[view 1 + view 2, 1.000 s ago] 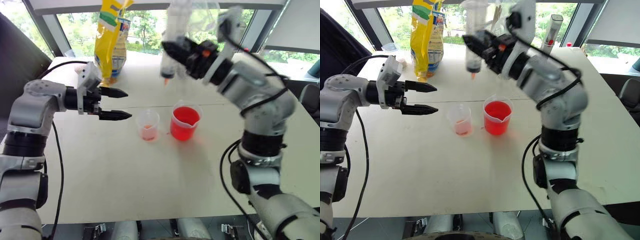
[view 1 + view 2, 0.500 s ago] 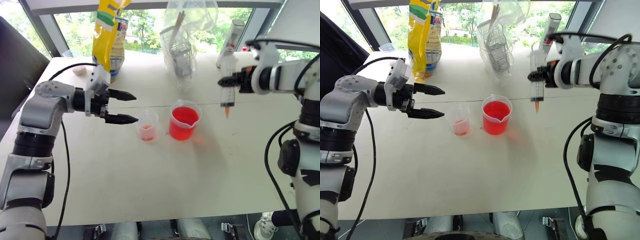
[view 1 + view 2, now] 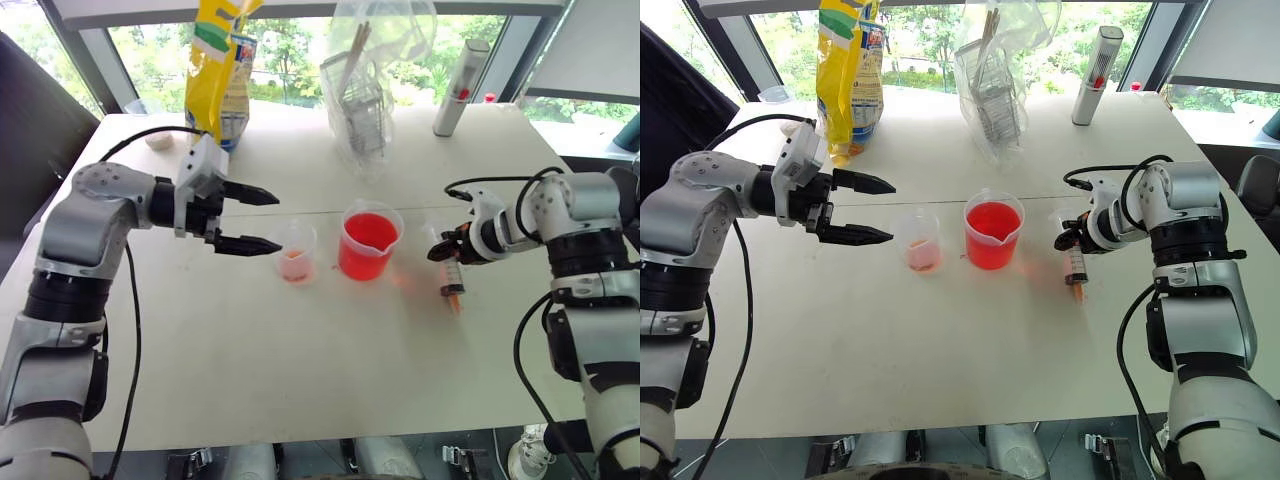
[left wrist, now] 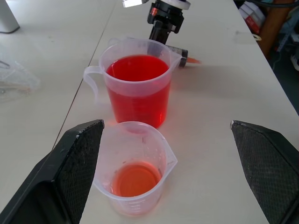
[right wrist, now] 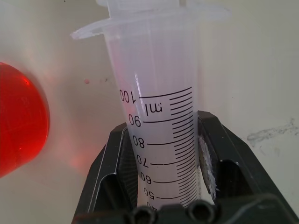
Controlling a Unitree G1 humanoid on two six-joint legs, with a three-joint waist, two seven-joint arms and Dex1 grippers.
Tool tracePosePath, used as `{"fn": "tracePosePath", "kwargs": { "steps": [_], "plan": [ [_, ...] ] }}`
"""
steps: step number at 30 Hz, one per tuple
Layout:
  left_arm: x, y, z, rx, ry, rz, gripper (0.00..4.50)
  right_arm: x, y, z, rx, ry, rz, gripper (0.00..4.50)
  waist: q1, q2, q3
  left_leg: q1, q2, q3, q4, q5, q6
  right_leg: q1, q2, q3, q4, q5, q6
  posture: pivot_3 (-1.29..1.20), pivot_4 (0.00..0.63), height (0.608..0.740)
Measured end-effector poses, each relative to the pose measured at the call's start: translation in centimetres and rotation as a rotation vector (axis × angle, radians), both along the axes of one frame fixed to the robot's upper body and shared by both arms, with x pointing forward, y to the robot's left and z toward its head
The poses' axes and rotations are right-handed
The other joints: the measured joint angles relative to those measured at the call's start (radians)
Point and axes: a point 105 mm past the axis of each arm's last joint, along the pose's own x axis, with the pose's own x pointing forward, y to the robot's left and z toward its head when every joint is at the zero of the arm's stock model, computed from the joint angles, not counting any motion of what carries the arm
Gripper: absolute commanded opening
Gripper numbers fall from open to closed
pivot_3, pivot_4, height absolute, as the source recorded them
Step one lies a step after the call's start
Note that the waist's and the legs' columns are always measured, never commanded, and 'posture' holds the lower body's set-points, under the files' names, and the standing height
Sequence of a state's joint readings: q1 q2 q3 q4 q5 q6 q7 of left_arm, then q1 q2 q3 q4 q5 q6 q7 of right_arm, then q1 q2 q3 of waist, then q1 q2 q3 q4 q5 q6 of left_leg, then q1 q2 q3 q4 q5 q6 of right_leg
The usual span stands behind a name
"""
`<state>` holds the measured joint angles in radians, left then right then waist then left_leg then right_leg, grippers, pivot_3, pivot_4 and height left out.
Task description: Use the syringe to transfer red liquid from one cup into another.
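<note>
My right gripper [image 3: 1077,243] is clamped on the syringe [image 3: 1077,266], which sits low at the surface [image 3: 940,360] just right of the beaker [image 3: 992,232], tip toward me and barrel looking empty. The small cup [image 3: 920,240] holds only a shallow pool of red liquid [image 4: 135,178] while the beaker is nearly full — but I am laying the syringe down, so I judge the transfer is done. My left gripper [image 3: 868,208] hangs wide open beside the small cup, holding nothing.

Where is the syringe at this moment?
In the head views the syringe is low over the table on the robot's right, just right of the big cup of red liquid, clamped in the right gripper, tip towards the robot.
</note>
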<state>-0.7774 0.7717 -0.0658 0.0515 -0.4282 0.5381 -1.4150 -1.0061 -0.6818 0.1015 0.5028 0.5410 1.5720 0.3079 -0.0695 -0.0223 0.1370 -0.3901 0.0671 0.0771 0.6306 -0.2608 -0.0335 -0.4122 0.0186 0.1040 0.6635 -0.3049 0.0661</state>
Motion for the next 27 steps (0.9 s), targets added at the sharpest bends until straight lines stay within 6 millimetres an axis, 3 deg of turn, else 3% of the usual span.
{"fn": "tracePosePath", "kwargs": {
  "steps": [5,6,10,13,18,22,27],
  "plan": [
    [-0.3,-0.1,0.1,0.002,0.001,-0.008,4.5,0.0,-0.2,-0.6,-0.011,0.016,-0.002,4.29,0.0,0.0,0.0,0.001,0.0,0.0,0.0,0.0,0.0,0.001,0.0,0.0,0.0,0.0,0.0,0.0,0.15,0.739],
    [-0.3,-0.2,0.1,0.0,0.007,-0.009,4.5,0.0,-0.1,-0.5,-0.003,0.013,0.006,4.41,0.0,0.0,0.0,0.001,0.0,0.0,0.0,0.0,0.0,0.001,0.0,0.0,0.0,0.0,0.0,0.0,0.15,0.739],
    [-0.4,-0.3,0.1,-0.003,0.012,-0.014,4.5,-0.3,-0.2,0.2,-0.04,-0.022,0.034,4.41,0.002,0.0,0.0,0.0,0.0,0.0,0.0,0.0,0.0,0.0,0.0,0.0,0.0,0.0,0.0,0.0,0.15,0.739],
    [-0.4,-0.3,0.1,-0.004,0.026,-0.013,4.5,-0.9,-0.5,2.3,-0.071,-0.109,0.098,4.41,0.003,0.001,0.001,-0.001,0.0,-0.001,0.0,0.0,0.0,0.0,0.0,0.0,0.0,0.0,0.0,0.0,0.15,0.739],
    [-0.5,0.0,0.2,-0.003,0.045,-0.005,4.5,-4.1,-0.9,7.8,-0.126,-0.329,0.256,4.41,0.008,0.002,0.001,0.0,0.0,-0.001,-0.001,0.0,0.0,0.0,0.0,-0.001,-0.001,0.0,0.0,0.0,0.15,0.739],
    [-0.4,0.2,0.3,-0.002,0.048,0.0,4.5,-7.9,2.1,9.7,-0.069,-0.458,0.49,4.41,0.003,0.002,0.001,0.001,0.001,-0.002,-0.001,0.0,0.0,0.001,0.001,-0.001,0.0,0.0,0.0,0.0,0.15,0.739],
    [-0.3,0.5,0.5,-0.001,0.049,0.018,4.5,-11.9,3.0,9.8,-0.087,-0.516,0.637,4.41,0.004,0.001,0.001,0.001,0.0,-0.003,0.0,0.0,0.0,0.004,-0.001,-0.003,-0.001,0.0,0.001,0.0,0.15,0.739]
  ]
}}
